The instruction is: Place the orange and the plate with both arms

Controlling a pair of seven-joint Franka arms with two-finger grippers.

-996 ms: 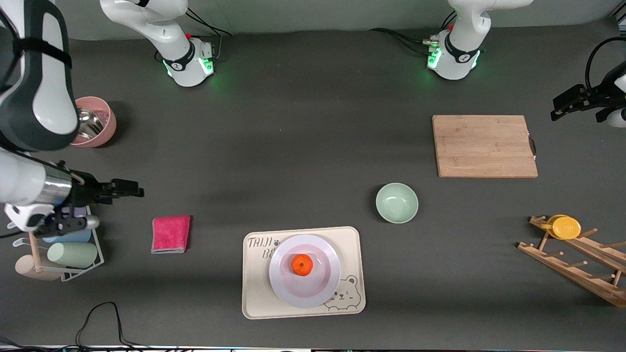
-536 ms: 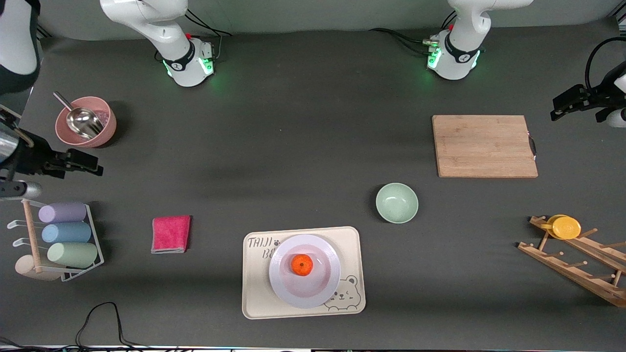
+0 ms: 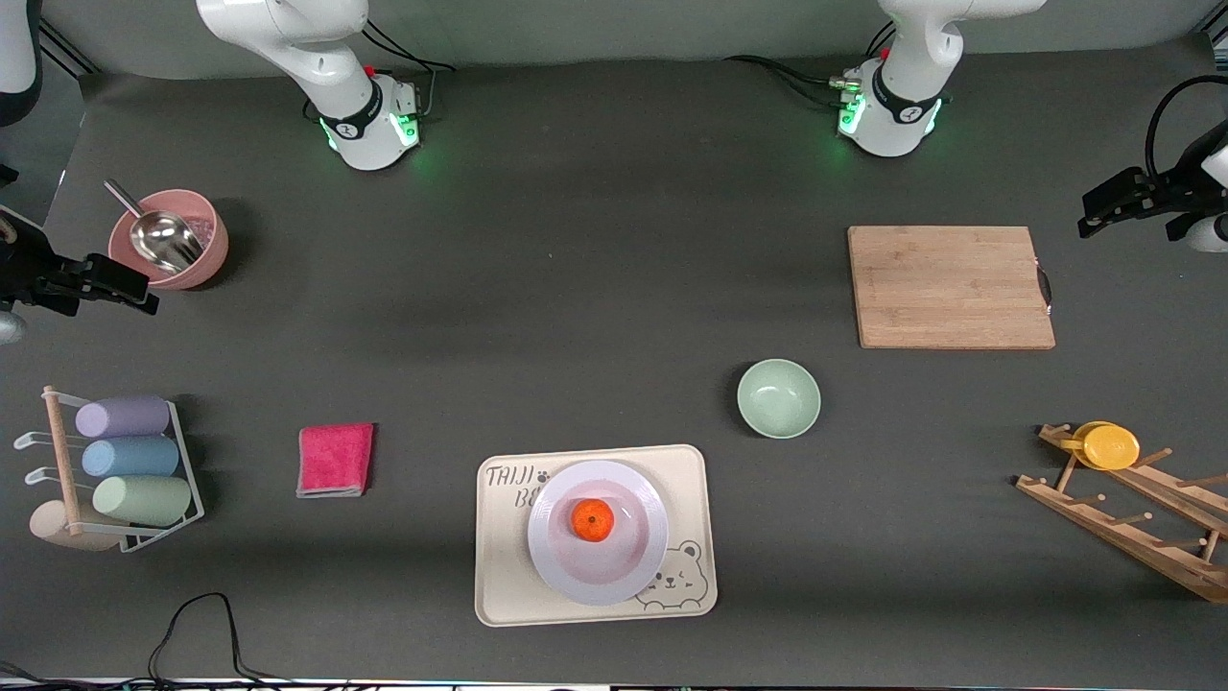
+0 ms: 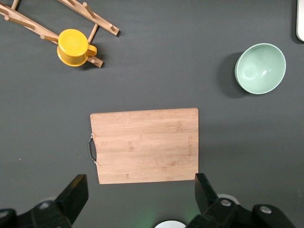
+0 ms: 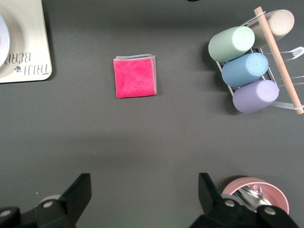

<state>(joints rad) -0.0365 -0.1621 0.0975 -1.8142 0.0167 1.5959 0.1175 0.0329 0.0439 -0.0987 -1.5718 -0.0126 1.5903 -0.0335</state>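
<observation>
My orange (image 3: 593, 519) sits in the middle of the plate (image 3: 633, 576), and the plate rests on the cream bear-print tray (image 3: 499, 576), at the edge of the tabletop (image 3: 595, 288) nearest the front camera, about midway between my two arms' ends. Neither of my hands touches them.

My left hand (image 3: 1103, 206) hangs in the air at the left arm's end of the tabletop, released and holding nothing; in my left wrist view its fingers (image 4: 73, 192) stand wide apart above the wooden cutting board (image 4: 145, 145). From there I also see the mint-green bowl (image 4: 260, 68) and the yellow cup (image 4: 73, 46) hooked on the wooden peg rack (image 4: 28, 26).

My right hand (image 3: 120, 283) hangs at the right arm's end, just beside the pink bowl (image 3: 206, 254) with the metal scoop (image 3: 158, 235) in it, likewise released and empty; its fingers (image 5: 78, 192) are spread wide in my right wrist view. Under that camera lie the folded pink cloth (image 5: 135, 77), a corner of the tray, and the wire rack (image 5: 285, 76) holding four pastel tumblers (image 5: 244, 69) on their sides: cream, green, blue and purple.

The bowl stands farther from the front camera than the tray, toward the left arm's end; the cutting board lies farther still.
</observation>
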